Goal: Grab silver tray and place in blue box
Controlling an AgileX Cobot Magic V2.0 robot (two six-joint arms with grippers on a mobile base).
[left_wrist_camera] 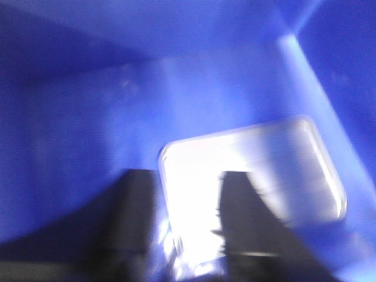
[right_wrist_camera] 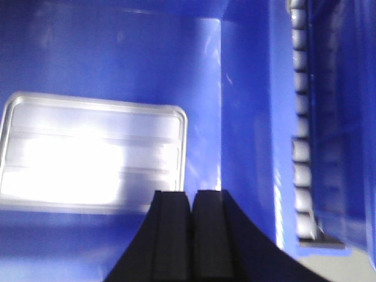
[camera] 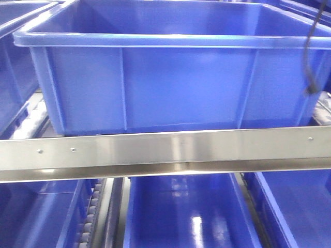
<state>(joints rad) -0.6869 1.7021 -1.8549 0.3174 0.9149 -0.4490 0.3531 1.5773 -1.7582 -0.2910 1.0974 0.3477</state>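
Front view: a large blue box sits on an upper level behind a brushed steel rail that crosses the frame. Below the rail, another blue bin with a glossy floor. More blue bins flank both levels. A dark cable hangs at the upper right, in front of the large box's right end. Neither arm nor tray visible here.

Right wrist view: the silver tray lies flat on the floor of a blue box, two long ridges across its floor, strong glare on its middle. Right tool has both fingers pressed together, nothing between them, its tips just off the tray's near right corner, apart from it. Beyond the box wall, to the tray's right, a row of grey rollers.

Left wrist view: heavily blurred. The silver tray lies on the blue floor, near a box wall. Left tool spread wide, dark fingers apart, with the tray's near edge showing in the gap. Whether they touch the tray, cannot tell.
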